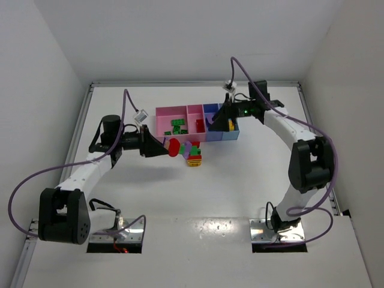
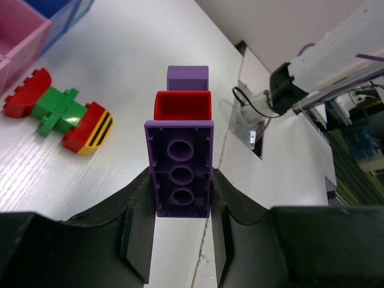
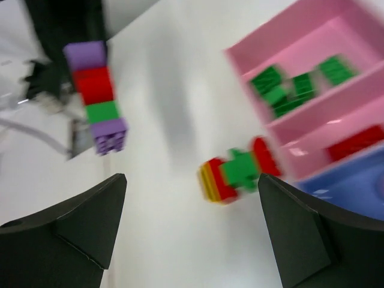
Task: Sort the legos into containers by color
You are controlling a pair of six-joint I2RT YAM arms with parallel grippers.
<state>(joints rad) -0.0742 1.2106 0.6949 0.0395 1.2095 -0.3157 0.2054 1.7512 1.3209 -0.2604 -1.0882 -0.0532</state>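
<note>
The left arm's fingers point(image 2: 135, 231) are clenched on the end purple brick of a stacked purple, red and green plastic lego column point(image 2: 182, 162), which appears to be held off the white desk point(image 1: 240, 180) just in front of the joined row of pink and blue plastic bins point(image 3: 318, 111). The right arm's fingers point(image 3: 78, 228) are spread wide and empty by the blue bins. Green bricks point(image 3: 288, 90) lie in the wide pink bin and red bricks point(image 3: 357, 141) in the narrow one. The step in hand looks like splitting the column. For that, the right fingers would need to cross over and pinch its free end. A red, green and yellow clump point(image 2: 57, 111) lies on the desk beside it.
</note>
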